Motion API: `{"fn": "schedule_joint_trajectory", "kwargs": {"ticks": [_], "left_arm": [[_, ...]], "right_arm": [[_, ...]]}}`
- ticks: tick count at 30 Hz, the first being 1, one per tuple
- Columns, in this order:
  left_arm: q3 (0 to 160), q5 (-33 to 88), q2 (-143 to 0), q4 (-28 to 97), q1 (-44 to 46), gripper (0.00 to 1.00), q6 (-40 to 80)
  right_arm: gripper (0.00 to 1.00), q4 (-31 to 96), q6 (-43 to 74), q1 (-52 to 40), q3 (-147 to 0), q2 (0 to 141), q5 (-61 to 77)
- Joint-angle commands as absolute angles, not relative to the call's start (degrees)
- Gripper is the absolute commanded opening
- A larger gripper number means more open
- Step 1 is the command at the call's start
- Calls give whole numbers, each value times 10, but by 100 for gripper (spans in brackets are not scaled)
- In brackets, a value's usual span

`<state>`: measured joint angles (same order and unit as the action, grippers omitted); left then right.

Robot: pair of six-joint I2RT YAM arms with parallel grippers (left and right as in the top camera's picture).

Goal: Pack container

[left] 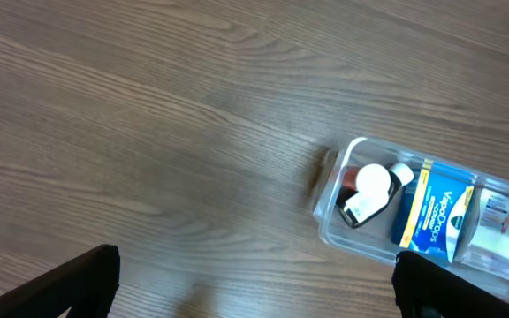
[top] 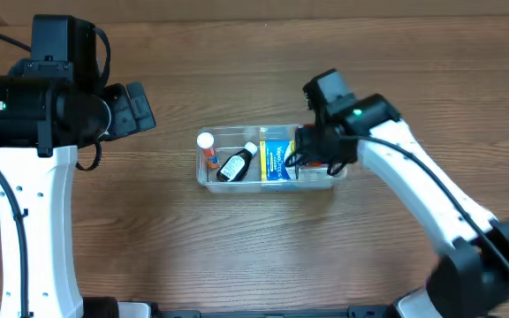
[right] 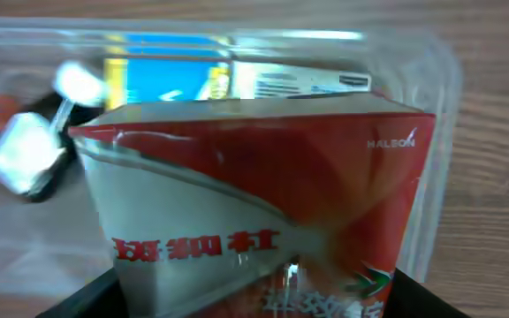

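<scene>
Container (top: 201,173) sits mid-tabletop (top: 254,256), long axis running left to right in the overhead view, clear walls showing what's inside; white-capped tube (top: 207,146) at the left end, dark bottle (top: 234,165) next to it, blue box (top: 277,161) around the middle; a white box is at the right end, and that's exactly where the action is. Right pincer (top: 312,157) hangs over that right end, opening around a red-and-white packet (right: 263,203); in the right wrist view the packet fills the frame between the two dark fingers (right: 418,296), with the tub's rounded corner and the blue box showing just behind it. So the relation that matters: the white box lies directly under and just ahead of the packet, between the blue box and the right end wall; the packet's broad face looks roughly parallel to the box's face, which I'd judge is the way it needs to slide in; whether it has touched the floor of the tub yet, I can't tell. Left pincer (left: 268,287) is well apart on the far left, fingers spread wide and holding nothing, the tub only in the right of its view; the right arm is clearly the nearer one, and this placement is its job; the watch-out, to my eye, is the packet catching on the rim.
</scene>
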<state>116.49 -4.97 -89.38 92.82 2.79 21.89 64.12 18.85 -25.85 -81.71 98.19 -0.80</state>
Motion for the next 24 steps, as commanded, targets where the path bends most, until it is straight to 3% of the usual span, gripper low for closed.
{"fn": "schedule_joint_trajectory", "kwargs": {"ticks": [1, 4, 5, 6, 9, 11, 14, 16, 17, 24], "left_arm": [[1164, -49, -897, 928, 25, 100, 206], [1163, -49, -897, 928, 25, 100, 205], [1164, -49, -897, 928, 25, 100, 205], [1164, -49, -897, 928, 25, 100, 205], [1164, -49, -897, 928, 25, 100, 205], [1164, -49, -897, 927, 25, 93, 183], [1163, -48, -901, 908, 25, 90, 173], [1163, -49, -924, 898, 26, 92, 173], [1163, -49, -938, 898, 26, 100, 173], [1163, -31, -982, 938, 28, 100, 162]], "right_arm": [[69, 634, 198, -251, -817, 1017, -34], [71, 632, 198, -251, -817, 1037, -34], [77, 631, 198, -251, -817, 1037, -34], [90, 630, 197, -251, -817, 1036, -34], [100, 631, 176, -251, -833, 1019, -36], [100, 628, 176, -251, -865, 973, -72], [100, 587, 143, -223, -888, 909, -73], [100, 567, 104, -196, -888, 896, -42], [100, 560, 104, -185, -888, 896, -49], [100, 644, 107, -163, -888, 833, -44]]}}
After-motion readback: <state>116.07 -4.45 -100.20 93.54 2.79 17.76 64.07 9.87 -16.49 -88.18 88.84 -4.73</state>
